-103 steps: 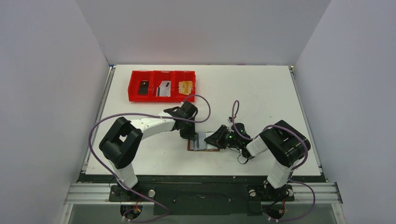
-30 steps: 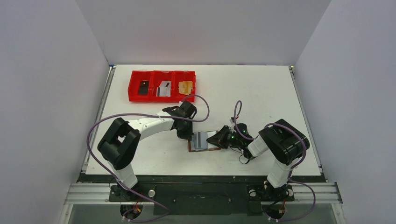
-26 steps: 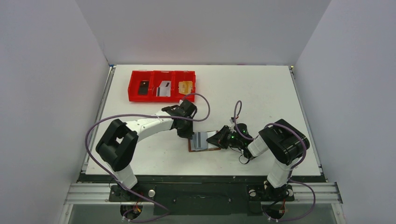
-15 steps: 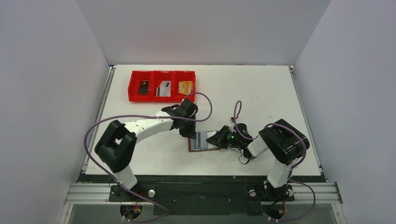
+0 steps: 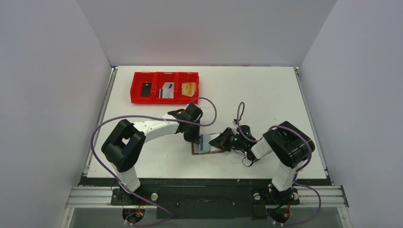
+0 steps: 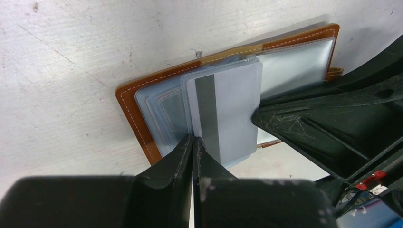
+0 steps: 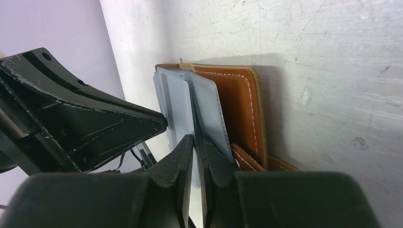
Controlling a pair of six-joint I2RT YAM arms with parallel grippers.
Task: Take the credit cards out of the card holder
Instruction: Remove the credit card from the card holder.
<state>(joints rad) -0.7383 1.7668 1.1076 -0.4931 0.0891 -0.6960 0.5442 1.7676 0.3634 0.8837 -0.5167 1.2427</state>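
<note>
The brown leather card holder point(image 5: 208, 151) lies open on the table between both arms, with its grey-blue pockets fanned out point(image 6: 164, 111). A silver-grey credit card point(image 6: 235, 109) with a dark stripe sticks partly out of a pocket. My left gripper point(image 6: 194, 140) is shut on that card's near corner; it also shows in the top view point(image 5: 193, 137). My right gripper point(image 7: 196, 140) is pinched on a grey-blue inner pocket sheet of the card holder point(image 7: 240, 107) from the opposite side, and it too shows in the top view point(image 5: 220, 141). Any other cards inside are hidden.
A red three-compartment tray point(image 5: 135, 88) stands at the back left, holding a dark card point(image 5: 146, 88), a silver card point(image 5: 166, 90) and an orange card point(image 5: 188, 88). Purple cables loop above both wrists. The two grippers sit very close together over the card holder.
My left arm has shifted a little to the right and nearer, its gripper now closer against the card holder. The right gripper and the card holder have stayed in place.
</note>
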